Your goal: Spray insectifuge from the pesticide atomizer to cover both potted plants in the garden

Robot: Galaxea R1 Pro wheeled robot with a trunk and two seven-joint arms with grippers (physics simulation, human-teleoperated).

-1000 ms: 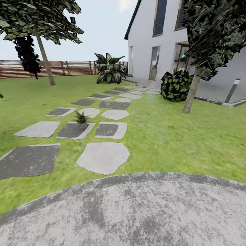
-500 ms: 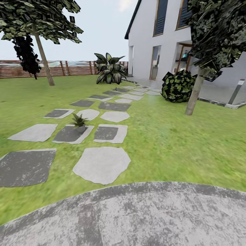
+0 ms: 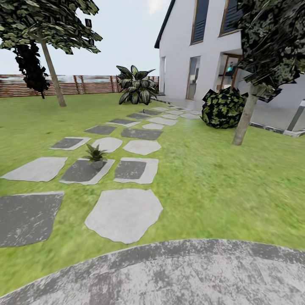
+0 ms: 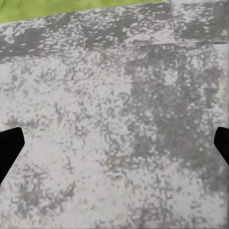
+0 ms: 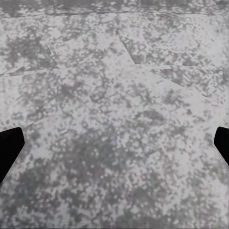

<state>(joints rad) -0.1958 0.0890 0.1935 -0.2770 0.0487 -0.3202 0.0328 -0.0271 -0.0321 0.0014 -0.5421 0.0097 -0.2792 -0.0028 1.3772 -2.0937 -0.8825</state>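
Looking out from the head camera, the biggest thing is the green lawn (image 3: pixel 220 178), which fills most of the garden. Off to the right is a white house (image 3: pixel 186 51) with tall windows and an open doorway. Closest to the robot is the grey speckled round patio (image 3: pixel 178 275), curving across the near edge. A brown slat fence (image 3: pixel 84 84) closes off the far side of the grass.

Two trees frame things: one on the left (image 3: pixel 46 38) with a thin leaning trunk, one on the right (image 3: pixel 262 46) with dark blocky foliage. Between them, near the house, there's a big broad-leaved bush (image 3: pixel 136 84) by the fence end and a rounder dark bush (image 3: pixel 223 108) beside the right tree's trunk.

A trail of pale and dark stepping stones (image 3: pixel 125 214) runs from the patio toward the house. One potted plant (image 3: pixel 95 155), a small spiky rosette, sits on a dark stone on the left side of the path, well away from the patio. A grey bollard lamp (image 3: pixel 296 118) is cut off at the right edge.

Both wrist cameras look down at speckled patio paving, with a strip of grass at one edge in the left one. The left gripper (image 4: pixel 114 148) and right gripper (image 5: pixel 114 148) each show dark fingertips at opposite edges, so both sets of jaws are spread wide apart with nothing between them
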